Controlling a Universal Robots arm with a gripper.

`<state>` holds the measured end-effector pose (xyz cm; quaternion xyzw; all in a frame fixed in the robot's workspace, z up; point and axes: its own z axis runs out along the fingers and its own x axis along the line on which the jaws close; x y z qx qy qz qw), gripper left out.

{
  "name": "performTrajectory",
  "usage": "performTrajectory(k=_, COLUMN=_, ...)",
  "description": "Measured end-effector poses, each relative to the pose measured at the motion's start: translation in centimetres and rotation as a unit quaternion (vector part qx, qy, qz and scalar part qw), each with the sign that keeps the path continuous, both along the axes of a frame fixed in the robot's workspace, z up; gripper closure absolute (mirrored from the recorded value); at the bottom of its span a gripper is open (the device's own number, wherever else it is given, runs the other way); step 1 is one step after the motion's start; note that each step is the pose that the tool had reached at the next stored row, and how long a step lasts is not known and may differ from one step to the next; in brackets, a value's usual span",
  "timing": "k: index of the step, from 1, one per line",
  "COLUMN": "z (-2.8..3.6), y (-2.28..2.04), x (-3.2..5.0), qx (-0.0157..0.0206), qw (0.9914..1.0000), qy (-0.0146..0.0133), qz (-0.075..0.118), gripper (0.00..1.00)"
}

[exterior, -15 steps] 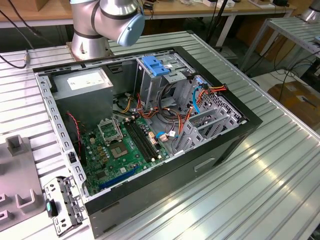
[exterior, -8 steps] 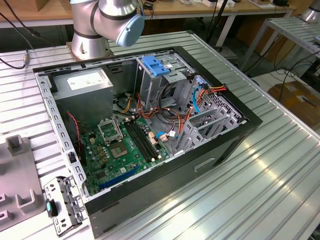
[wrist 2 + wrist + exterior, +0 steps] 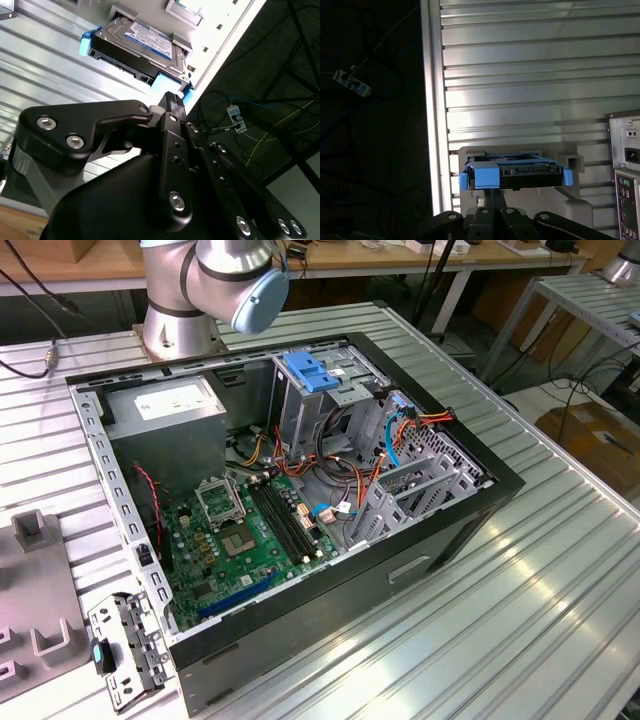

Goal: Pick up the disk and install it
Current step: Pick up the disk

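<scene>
One pick-up step judged in hand. Table (image 3: 560, 580) ribbed; computer case (image 3: 430, 550) laid open on it. Disk (image 3: 145, 42) seated on edge, label sideways, in grey cradle (image 3: 510, 150) at table edge. Gripper (image 3: 172, 97) poised just short of disk; fingers (image 3: 172, 105) pressed together, nothing grasped. Good grasp judged to need fingers parted, centred across blue rails (image 3: 485, 177), disk kept upright.

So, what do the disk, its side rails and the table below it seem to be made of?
The disk: likely metal, with a dull silver-grey face that has pressed contours. Its side rails: probably plastic, an even matte light blue with moulded shapes. The table: apparently aluminium, made of ribbed silver slats with bright streaks of reflection.
</scene>
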<state>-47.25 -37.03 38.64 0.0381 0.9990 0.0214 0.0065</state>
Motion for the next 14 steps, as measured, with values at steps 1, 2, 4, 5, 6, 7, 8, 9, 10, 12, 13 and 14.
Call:
performTrajectory(k=1, z=0.00, y=0.00, x=-0.01, qx=0.0000, qw=1.00000, qy=0.0000, qz=0.000, gripper=0.89)
performTrajectory(k=2, z=0.00, y=0.00, x=-0.01, qx=0.0000, qw=1.00000, qy=0.0000, qz=0.000, gripper=0.89)
performTrajectory(k=4, z=0.00, y=0.00, x=-0.01, qx=0.0000, qw=1.00000, qy=0.0000, qz=0.000, gripper=0.89)
performTrajectory(k=5, z=0.00, y=0.00, x=-0.02, qx=0.0000, qw=1.00000, qy=0.0000, qz=0.000, gripper=0.89)
performTrajectory(k=6, z=0.00, y=0.00, x=-0.02, qx=0.0000, qw=1.00000, qy=0.0000, qz=0.000, gripper=0.89)
performTrajectory(k=7, z=0.00, y=0.00, x=-0.02, qx=0.0000, qw=1.00000, qy=0.0000, qz=0.000, gripper=0.89)
performTrajectory(k=8, z=0.00, y=0.00, x=-0.02, qx=0.0000, qw=1.00000, qy=0.0000, qz=0.000, gripper=0.89)
performTrajectory(k=9, z=0.00, y=0.00, x=-0.02, qx=0.0000, qw=1.00000, qy=0.0000, qz=0.000, gripper=0.89)
performTrajectory(k=10, z=0.00, y=0.00, x=-0.02, qx=0.0000, qw=1.00000, qy=0.0000, qz=0.000, gripper=0.89)
performTrajectory(k=12, z=0.00, y=0.00, x=-0.03, qx=0.0000, qw=1.00000, qy=0.0000, qz=0.001, gripper=0.89)
performTrajectory(k=13, z=0.00, y=0.00, x=-0.03, qx=0.0000, qw=0.99999, qy=0.0000, qz=0.004, gripper=0.89)
performTrajectory(k=14, z=0.00, y=0.00, x=-0.04, qx=0.0000, qw=0.99995, qy=0.0000, qz=0.010, gripper=0.89)
